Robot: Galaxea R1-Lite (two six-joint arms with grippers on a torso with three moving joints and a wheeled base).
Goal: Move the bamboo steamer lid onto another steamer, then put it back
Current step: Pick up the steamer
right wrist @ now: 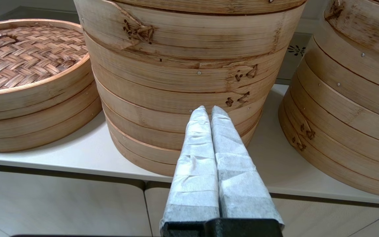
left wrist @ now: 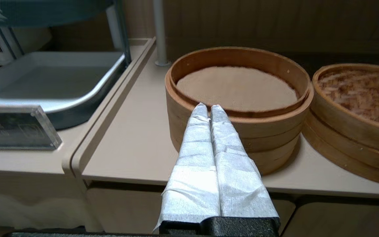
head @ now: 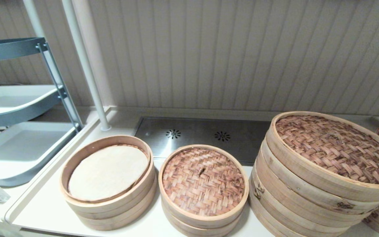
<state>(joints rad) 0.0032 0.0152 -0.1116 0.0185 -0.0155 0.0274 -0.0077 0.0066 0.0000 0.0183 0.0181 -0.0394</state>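
Observation:
The bamboo steamer lid (head: pixel 203 180), reddish-brown weave with a small centre loop, sits on the low middle basket; it also shows in the right wrist view (right wrist: pixel 21 56) and the left wrist view (left wrist: pixel 360 90). The other steamer (head: pixel 108 184), a pale stack with a cream liner (left wrist: pixel 237 88), stands uncovered to its left. My left gripper (left wrist: pixel 208 107) is shut and empty, held off the counter's front edge before that open stack. My right gripper (right wrist: pixel 208 110) is shut and empty in front of the large stack. Neither gripper shows in the head view.
A very large steamer stack (head: pixel 321 171) with a big woven lid stands to the right, with another stack (right wrist: pixel 357 92) beyond it. A grey shelf rack with white trays (head: pixel 21 144) stands left, by a white pole (head: pixel 86 65). A steel drain plate (head: pixel 202 135) lies behind.

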